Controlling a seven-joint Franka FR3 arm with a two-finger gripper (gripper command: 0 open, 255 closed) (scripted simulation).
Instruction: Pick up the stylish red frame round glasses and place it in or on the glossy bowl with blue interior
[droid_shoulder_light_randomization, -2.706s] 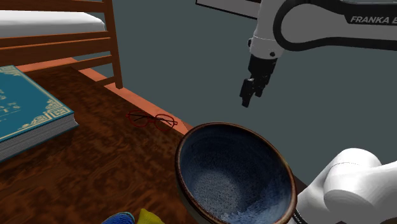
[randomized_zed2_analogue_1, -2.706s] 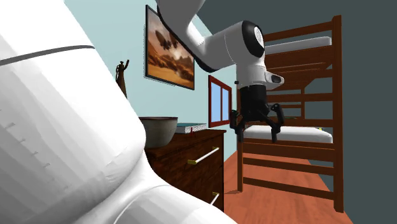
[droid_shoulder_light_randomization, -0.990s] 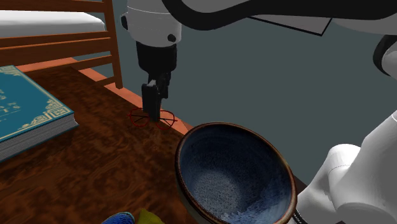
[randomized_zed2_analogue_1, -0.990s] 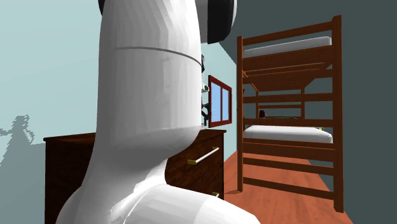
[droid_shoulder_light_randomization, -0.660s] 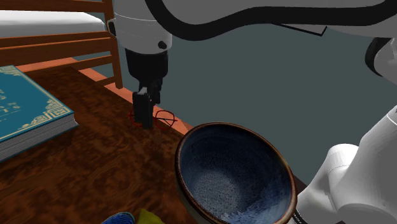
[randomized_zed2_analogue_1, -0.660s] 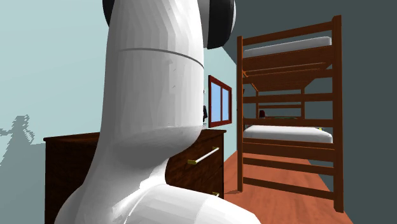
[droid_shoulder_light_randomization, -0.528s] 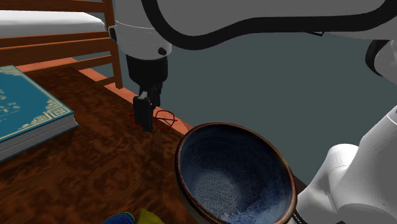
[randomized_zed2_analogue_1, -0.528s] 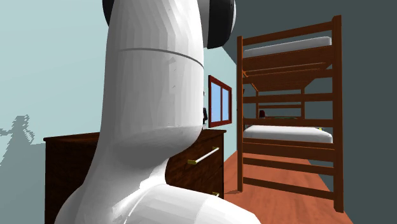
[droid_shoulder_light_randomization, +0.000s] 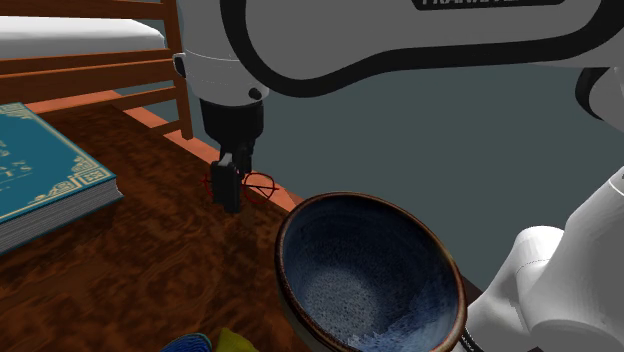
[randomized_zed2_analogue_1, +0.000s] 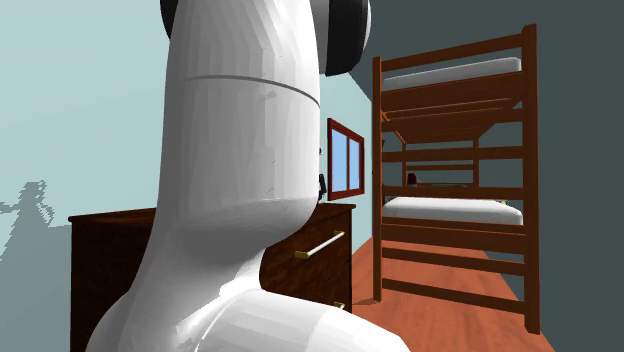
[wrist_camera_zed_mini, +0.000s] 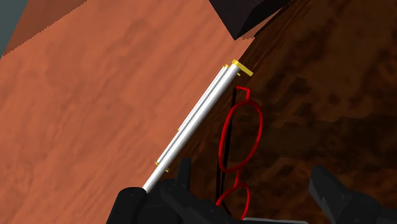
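Your hand (droid_shoulder_light_randomization: 229, 196) low at counter (droid_shoulder_light_randomization: 150, 250) edge, fingers (wrist_camera_zed_mini: 185, 180) spread, gripping nothing. Red round glasses (droid_shoulder_light_randomization: 258, 186) lie flat on counter by that edge; in wrist view, one lens sits between fingers. Blue-lined bowl (droid_shoulder_light_randomization: 370, 272) near, nearer stand.

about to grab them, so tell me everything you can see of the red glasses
The red glasses have a thin red frame with two round rims joined by a small bridge, and the lenses look clear. They lie flat on the dark wooden dresser top, close to its edge. The open gripper straddles one rim. Whether a finger touches the frame cannot be told.
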